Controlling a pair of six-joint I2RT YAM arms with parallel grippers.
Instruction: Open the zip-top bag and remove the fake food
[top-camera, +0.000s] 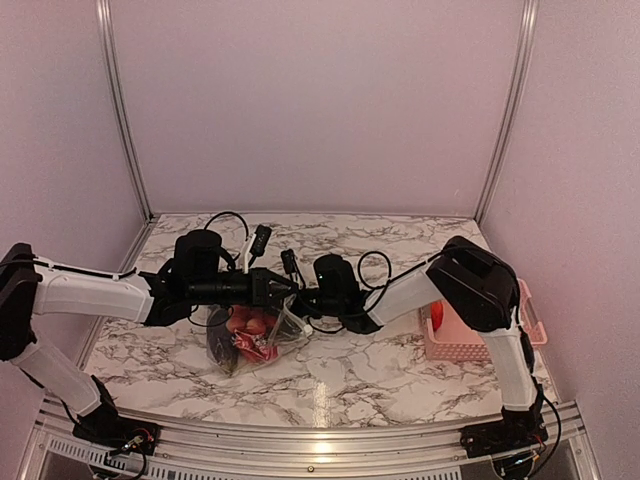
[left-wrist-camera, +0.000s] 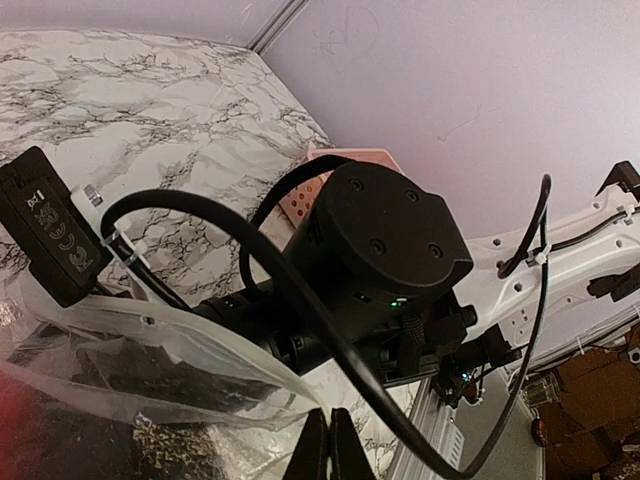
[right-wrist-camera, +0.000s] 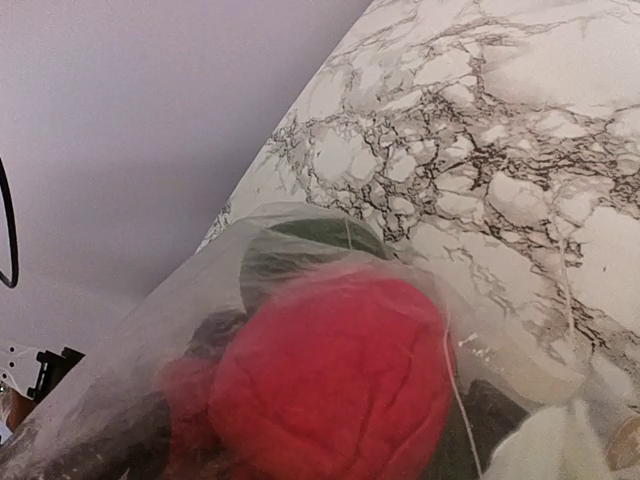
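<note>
— Left gripper (left-wrist-camera: 330, 447): its fingers (left-wrist-camera: 314, 456) are pressed together at the bottom of the wrist view. The bag (top-camera: 252, 340) film runs right up to them, so it seems to be pinching the bag's edge.
— And the right gripper (top-camera: 303, 300)?
— It sits against the bag's top, facing the left one. Its fingers are hidden, so I can't tell whether they are spread or closed.
— Where is the bag?
— Between the two grippers, over the table, left of its middle, sagging below them. Whether its bottom touches the marble is unclear.
— The food (top-camera: 250, 322)?
— Inside the bag. A big red piece (right-wrist-camera: 330, 385) presses against the film, with a dark green piece (right-wrist-camera: 320, 232) just behind it.
— Anything else?
— A pink basket (top-camera: 470, 347) at the table's right edge, well apart from the bag, with a red lump (top-camera: 436, 316) in it.
</note>
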